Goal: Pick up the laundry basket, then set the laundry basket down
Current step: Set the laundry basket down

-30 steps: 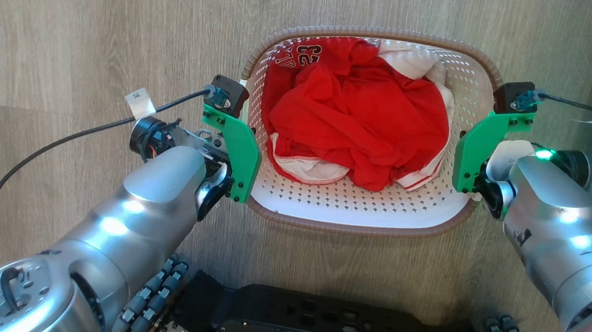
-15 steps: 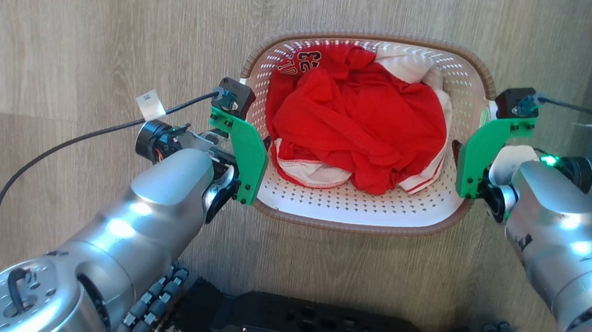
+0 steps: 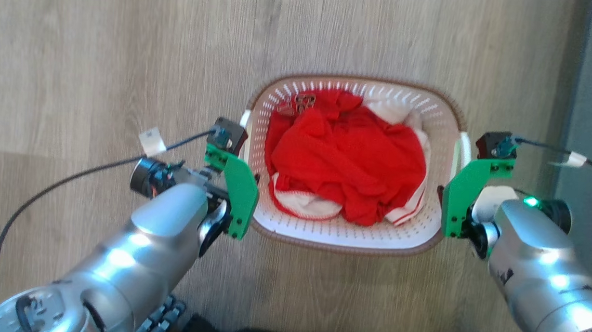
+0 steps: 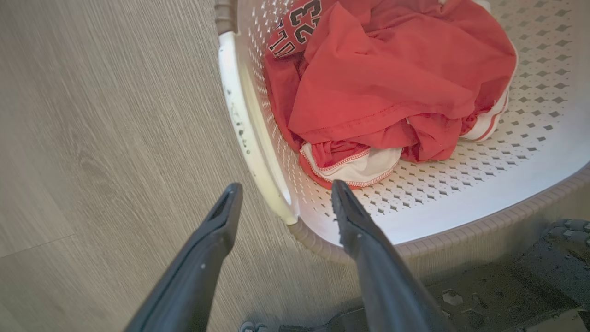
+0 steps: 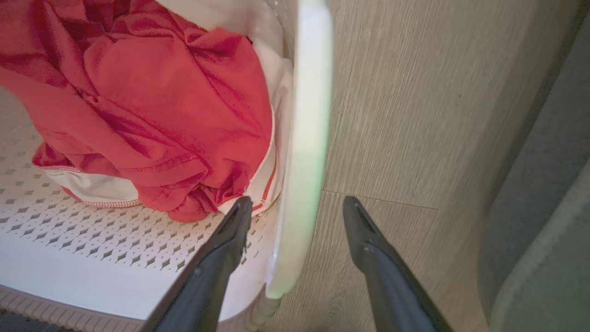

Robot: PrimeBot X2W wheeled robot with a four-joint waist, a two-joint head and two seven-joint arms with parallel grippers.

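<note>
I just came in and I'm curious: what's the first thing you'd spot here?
The bright red clothes heaped in the white laundry basket, in the middle of the head view, on the wooden floor. Next, on either side, the left gripper and right gripper each stand open astride one of its white side handles.

We see the laundry basket (image 3: pixel 346 233) white with diamond-shaped holes and a brown woven-look rim, red-and-white clothes (image 3: pixel 348 159), and a pale wood-grain floor (image 3: pixel 101 43).

One laundry basket (image 3: pixel 343 237), one heap of clothes (image 3: pixel 348 159), two grippers (image 4: pixel 284 186) (image 5: pixel 297 199).
</note>
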